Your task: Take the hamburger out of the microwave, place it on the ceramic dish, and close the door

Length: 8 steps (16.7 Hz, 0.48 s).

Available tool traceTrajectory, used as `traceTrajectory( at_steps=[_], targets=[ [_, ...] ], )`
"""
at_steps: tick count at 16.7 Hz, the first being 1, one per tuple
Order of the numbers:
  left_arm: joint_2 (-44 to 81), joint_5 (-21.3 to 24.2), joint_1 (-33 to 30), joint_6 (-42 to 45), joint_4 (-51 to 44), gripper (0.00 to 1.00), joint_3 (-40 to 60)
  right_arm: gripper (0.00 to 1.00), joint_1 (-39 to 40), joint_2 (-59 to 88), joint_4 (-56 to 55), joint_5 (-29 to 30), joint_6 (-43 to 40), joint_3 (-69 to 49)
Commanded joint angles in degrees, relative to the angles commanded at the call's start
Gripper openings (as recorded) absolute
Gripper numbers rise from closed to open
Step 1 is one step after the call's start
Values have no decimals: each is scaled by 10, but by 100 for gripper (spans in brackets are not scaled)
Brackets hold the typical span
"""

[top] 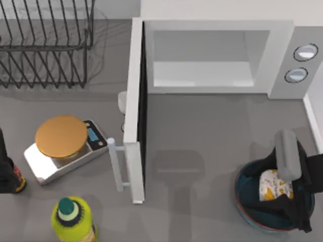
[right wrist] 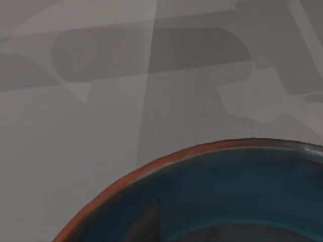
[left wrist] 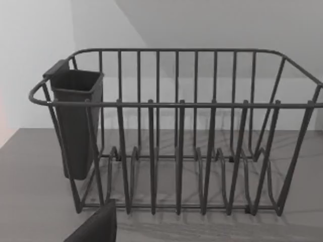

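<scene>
1. The right gripper (top: 282, 194) hangs over the ceramic dish (top: 246, 209) at the lower right of the top view; whether its fingers clasp or have let go of the hamburger (top: 272, 185) I cannot tell, since the arm hides them.
2. The hamburger, white paper with orange-yellow marks, sits within the dish's rim, partly under the arm. Its shape is too covered to tell a long axis.
3. In the right wrist view the dish's reddish-brown rim (right wrist: 166, 159) curves across bare grey table.
4. The door (top: 134, 111) stands wide open, edge-on, running from the microwave (top: 282, 55) at upper centre down toward the lower middle, its bar handle (top: 117, 169) facing left.
5. Open tabletop lies between the door and the dish; the cavity is bare.
6. Left of the door sit a scale (top: 63, 146) with a copper plate and a yellow-green bottle (top: 73, 219).
7. The left arm (top: 6, 171) is parked at the left edge, facing the wire rack (left wrist: 176, 136).
</scene>
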State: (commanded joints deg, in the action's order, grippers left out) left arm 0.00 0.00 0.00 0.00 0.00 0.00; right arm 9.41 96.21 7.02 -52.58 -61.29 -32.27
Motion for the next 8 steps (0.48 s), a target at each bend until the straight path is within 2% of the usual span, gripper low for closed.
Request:
traceTrajectory(
  at_steps=[8],
  targets=[
    [0,0,0,0,0,100,0,90,0,0,0,0,0,0]
  ],
)
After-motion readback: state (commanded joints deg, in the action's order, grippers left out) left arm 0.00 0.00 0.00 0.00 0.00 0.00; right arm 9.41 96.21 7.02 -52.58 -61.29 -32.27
